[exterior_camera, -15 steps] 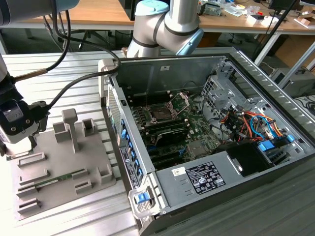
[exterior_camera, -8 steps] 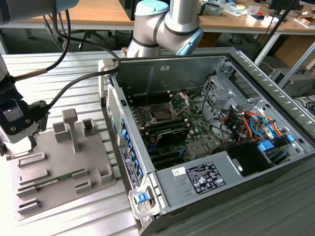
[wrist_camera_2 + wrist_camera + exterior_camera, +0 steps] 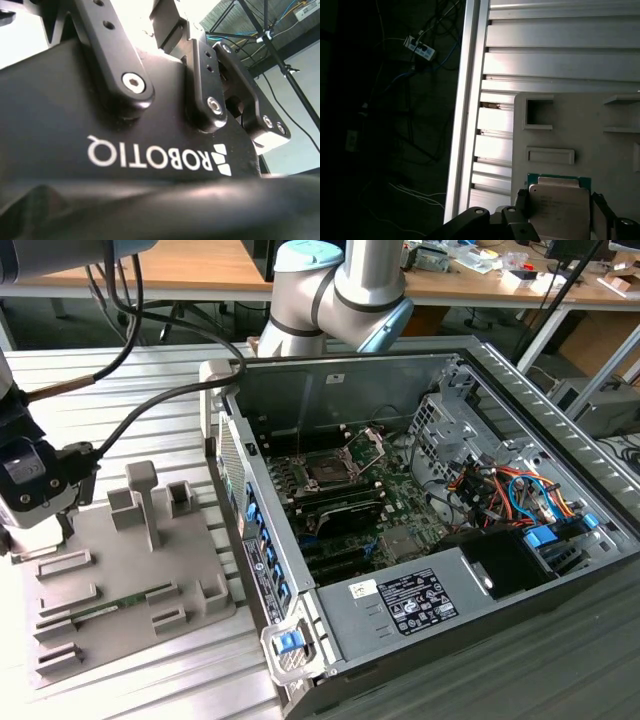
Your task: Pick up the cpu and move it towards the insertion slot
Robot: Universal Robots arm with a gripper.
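The cpu point(image 3: 559, 207), a small square chip with a pale silver top and a green rim, sits between my gripper's two dark fingers point(image 3: 521, 200) in the first wrist view. Both fingers press against its opposite edges, so my gripper point(image 3: 559, 200) is shut on it. In the exterior view my gripper point(image 3: 30, 505) hangs at the far left, over the left edge of the grey plastic tray point(image 3: 120, 580). The insertion slot point(image 3: 328, 468), a square socket with a dark centre and its silver bracket point(image 3: 370, 445) hinged up, lies inside the open computer case, well to the exterior view's right.
The case wall point(image 3: 250, 530) stands between the tray and the socket. Raised blocks point(image 3: 140, 500) rise from the tray. Black cables point(image 3: 150, 405) run from my wrist over the ribbed metal table point(image 3: 560, 65). The table's edge point(image 3: 465, 125) is close beside the tray.
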